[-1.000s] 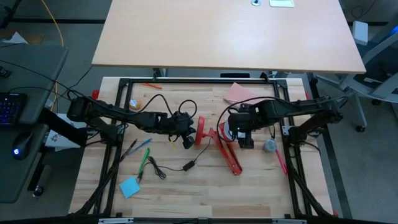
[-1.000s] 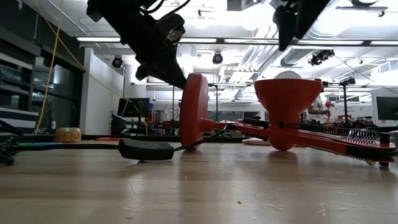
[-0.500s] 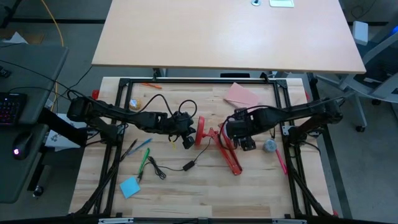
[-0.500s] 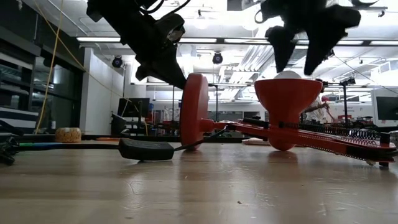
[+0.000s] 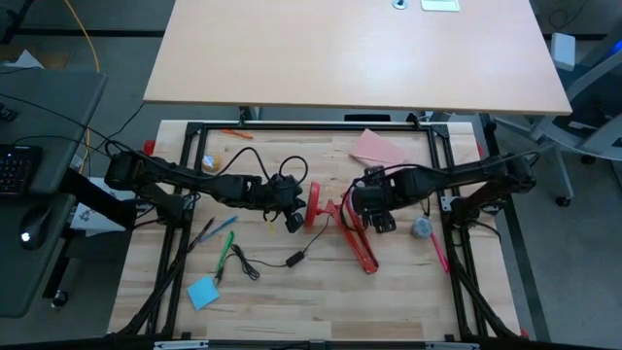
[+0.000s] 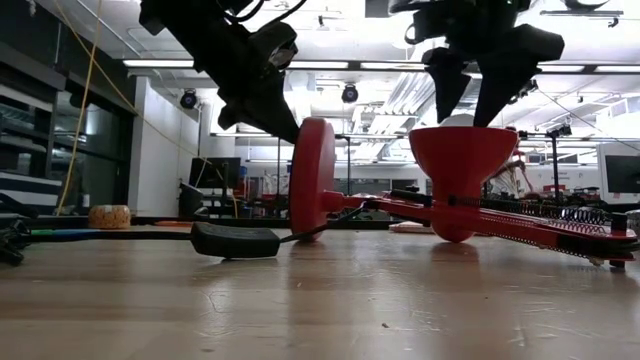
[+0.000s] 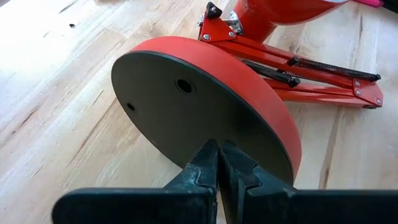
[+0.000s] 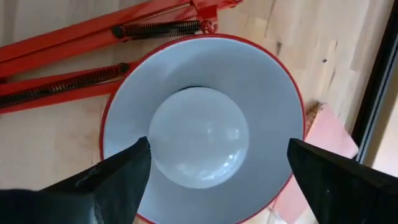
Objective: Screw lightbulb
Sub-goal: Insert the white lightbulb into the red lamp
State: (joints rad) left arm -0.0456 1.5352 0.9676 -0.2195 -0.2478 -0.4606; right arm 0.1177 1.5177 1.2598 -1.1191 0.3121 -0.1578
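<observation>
Right wrist view, lightbulb (image 8: pixel 199 137) upright in shade (image 8: pixel 261 81), dome facing wide-spread right claw (image 8: pixel 214 180)

Clutter we see on the wooden worktop (image 5: pixel 292 301)

We find a blue sticky pad (image 5: pixel 202 292) near the front-left corner, a green pen (image 5: pixel 224 255) and a blue pen (image 5: pixel 223 227) just behind it, a black inline cord switch (image 5: pixel 293 260) towards the middle, a pink sheet (image 5: pixel 377 148) by the back edge, and a small grey round object (image 5: pixel 422 228) towards the right edge.
</observation>
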